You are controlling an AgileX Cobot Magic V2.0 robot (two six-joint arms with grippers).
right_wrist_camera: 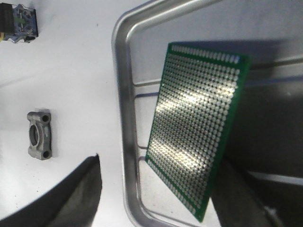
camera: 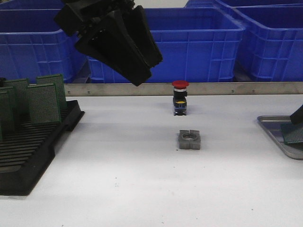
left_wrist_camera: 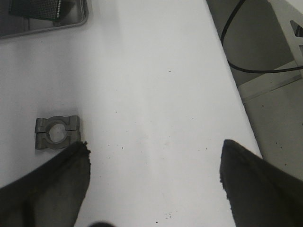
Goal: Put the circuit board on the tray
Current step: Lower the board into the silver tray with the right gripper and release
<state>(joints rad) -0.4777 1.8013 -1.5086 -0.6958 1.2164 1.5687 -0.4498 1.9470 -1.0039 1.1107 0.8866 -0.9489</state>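
Note:
The silver-grey tray (camera: 272,126) lies at the table's right edge. A green perforated circuit board (camera: 293,134) sits in it. In the right wrist view the board (right_wrist_camera: 196,127) lies over the tray's ribbed floor just inside its rim (right_wrist_camera: 124,142), one long edge close to the right-hand finger (right_wrist_camera: 241,198). My right gripper (right_wrist_camera: 158,165) is open, its jaws wide on either side of the board and rim; only its tip (camera: 298,116) shows in the front view. My left gripper (camera: 137,71) hangs high above the table's middle, open and empty (left_wrist_camera: 154,156). The left wrist view also shows the tray (left_wrist_camera: 71,26).
A black slotted rack (camera: 33,146) with several upright green boards (camera: 45,99) stands at the left. A grey metal clamp block (camera: 190,140) and a red push-button switch (camera: 180,97) sit mid-table. Blue bins (camera: 189,42) line the back. The table's edge (left_wrist_camera: 236,94) shows in the left wrist view.

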